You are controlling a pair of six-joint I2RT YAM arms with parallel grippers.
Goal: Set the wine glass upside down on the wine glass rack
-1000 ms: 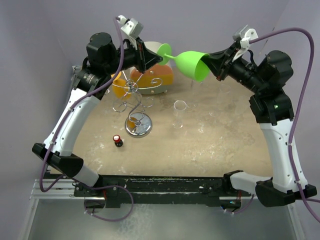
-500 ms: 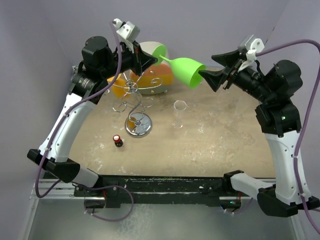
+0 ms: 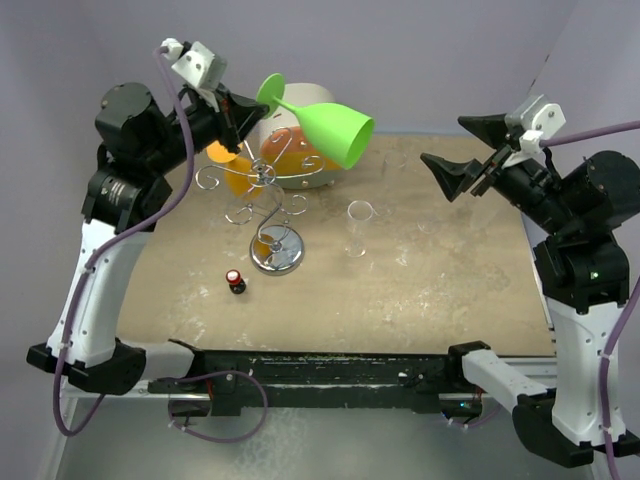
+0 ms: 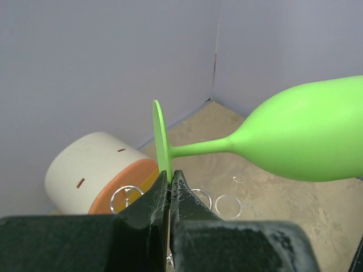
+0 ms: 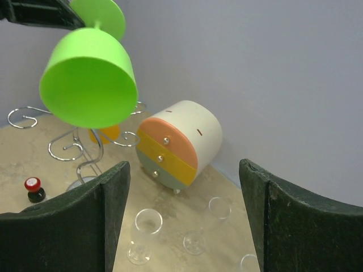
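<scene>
Green wine glass (image 3: 330,128), held in the air above the back of the table (image 3: 450,280), lying nearly on its side with its mouth turned toward the right. Left gripper (image 3: 237,118): jaws closed on the rim of the glass's round foot. Right gripper (image 3: 445,142): jaws spread wide, holding nothing, well apart from the glass's mouth. Wire rack (image 3: 268,195): standing on its round shiny base below the glass, not touching it. White-and-orange drum (image 3: 308,166): behind the rack. Clear glass (image 3: 358,228): upright, right of the rack. Red-capped bottle (image 3: 235,281): near the rack's base.
</scene>
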